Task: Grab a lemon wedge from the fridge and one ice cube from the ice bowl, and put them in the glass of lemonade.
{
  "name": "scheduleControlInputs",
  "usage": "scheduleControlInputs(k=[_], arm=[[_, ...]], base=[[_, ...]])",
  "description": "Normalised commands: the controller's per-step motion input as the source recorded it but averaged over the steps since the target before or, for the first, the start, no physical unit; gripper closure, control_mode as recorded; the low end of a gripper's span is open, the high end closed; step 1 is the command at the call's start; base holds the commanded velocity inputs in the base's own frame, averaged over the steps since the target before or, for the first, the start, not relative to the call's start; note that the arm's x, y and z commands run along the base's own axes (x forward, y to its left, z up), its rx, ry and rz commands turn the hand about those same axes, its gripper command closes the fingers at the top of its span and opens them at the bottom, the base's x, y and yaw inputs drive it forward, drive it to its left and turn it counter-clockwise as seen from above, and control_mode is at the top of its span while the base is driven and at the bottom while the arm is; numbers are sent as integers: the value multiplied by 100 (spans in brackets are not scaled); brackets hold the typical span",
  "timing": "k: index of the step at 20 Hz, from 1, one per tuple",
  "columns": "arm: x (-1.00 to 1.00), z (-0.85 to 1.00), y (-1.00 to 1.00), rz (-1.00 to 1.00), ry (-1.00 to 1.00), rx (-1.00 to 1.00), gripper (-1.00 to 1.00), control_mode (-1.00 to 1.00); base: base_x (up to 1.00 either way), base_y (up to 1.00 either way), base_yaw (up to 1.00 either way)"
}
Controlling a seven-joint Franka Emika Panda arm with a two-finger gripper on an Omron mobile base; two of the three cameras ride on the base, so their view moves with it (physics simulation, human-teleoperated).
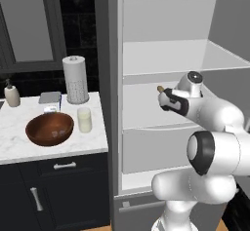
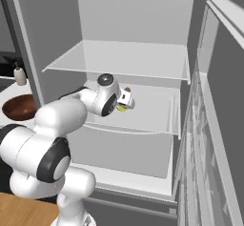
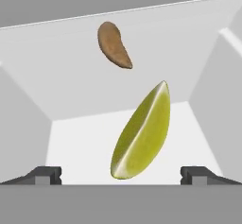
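In the hand view the gripper stands wide open and holds nothing. Between its fingertips lies the lemon wedge on the white fridge shelf, long axis running away and slightly right. Beyond it lies a small brown item. No writing is legible.

lemon wedge on the fridge shelf, brown item behind it — bowl on counter left of fridge
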Motion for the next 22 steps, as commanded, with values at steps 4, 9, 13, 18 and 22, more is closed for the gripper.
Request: scheduleControlInputs(k=[4, 9, 13, 18, 22], arm=[[18, -18, 0, 0, 3, 0, -100, -100], [21, -1, 0, -1, 5, 0, -100, -100], [19, 0, -3, -7, 5, 0, -100, -100], [7, -19, -13, -8, 1, 0, -100, -100], [0, -16, -16, -7, 0, 0, -100, -100]], base=[[0, 0, 0], [0, 0, 0], [0, 0, 0], [0, 0, 0], [0, 0, 0]])
